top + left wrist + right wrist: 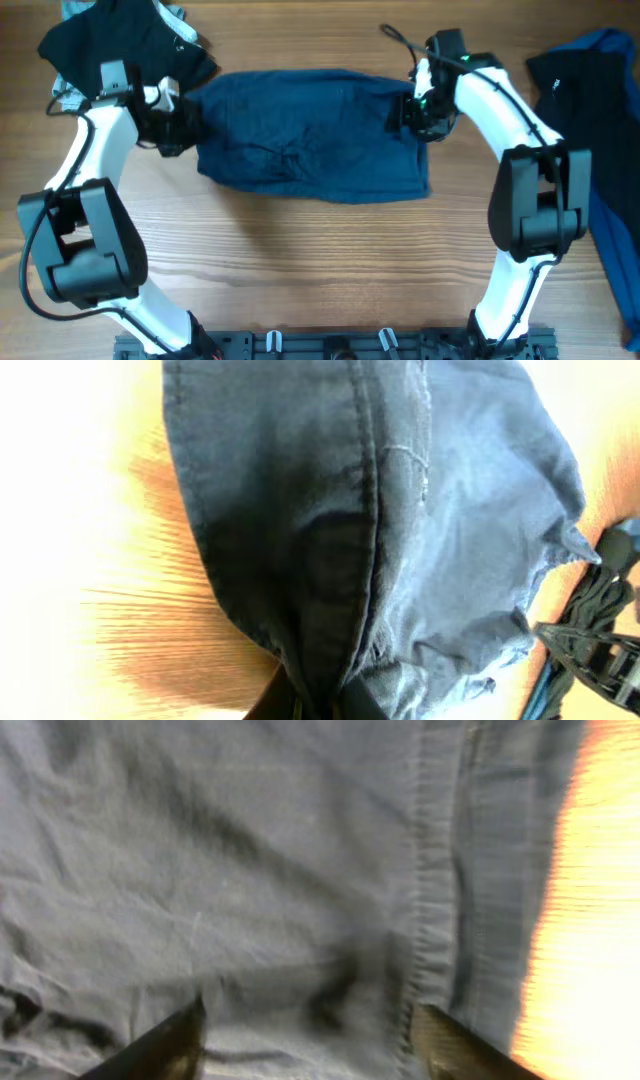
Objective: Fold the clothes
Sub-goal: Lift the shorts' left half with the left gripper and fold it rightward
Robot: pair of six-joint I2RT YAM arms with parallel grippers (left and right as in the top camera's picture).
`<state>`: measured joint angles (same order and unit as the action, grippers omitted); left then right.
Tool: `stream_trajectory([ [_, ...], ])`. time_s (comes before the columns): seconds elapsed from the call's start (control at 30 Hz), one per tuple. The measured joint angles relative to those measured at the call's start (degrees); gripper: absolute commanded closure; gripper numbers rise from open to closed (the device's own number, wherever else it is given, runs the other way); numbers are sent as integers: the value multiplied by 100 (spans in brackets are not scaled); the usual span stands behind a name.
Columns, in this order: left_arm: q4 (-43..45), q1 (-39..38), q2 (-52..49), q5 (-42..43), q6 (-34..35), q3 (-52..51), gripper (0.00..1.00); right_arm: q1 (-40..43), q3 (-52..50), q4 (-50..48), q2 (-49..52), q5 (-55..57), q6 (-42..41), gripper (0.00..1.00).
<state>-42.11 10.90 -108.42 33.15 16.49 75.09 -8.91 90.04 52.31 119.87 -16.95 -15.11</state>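
A plain dark navy blue fabric garment is lying spread flat as a rough rectangle across the middle of a light brown wooden table. The left gripper is sitting at the garment's left edge. In the left wrist view, the cloth is gathering in tight creases into the left gripper, whose jaws are shut on a pinch of it. The right gripper is resting at the garment's right edge. In the right wrist view, its dark fingers are standing wide apart over the seamed cloth, gripping nothing. A heap of black and pale grey-blue clothes is lying at the far left corner. A pile of bright blue and black clothes is lying along the right edge.
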Motion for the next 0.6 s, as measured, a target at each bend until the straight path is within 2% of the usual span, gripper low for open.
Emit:
stream_trajectory([
  [0.23, -433, -505, 197, -188, -131, 647, 96, -361, -452, -413, 2, -22, -164, 56],
  [0.6, -684, -1453, 850, -389, -142, 1045, 96, -417, -809, -704, 2, -26, -396, 55],
])
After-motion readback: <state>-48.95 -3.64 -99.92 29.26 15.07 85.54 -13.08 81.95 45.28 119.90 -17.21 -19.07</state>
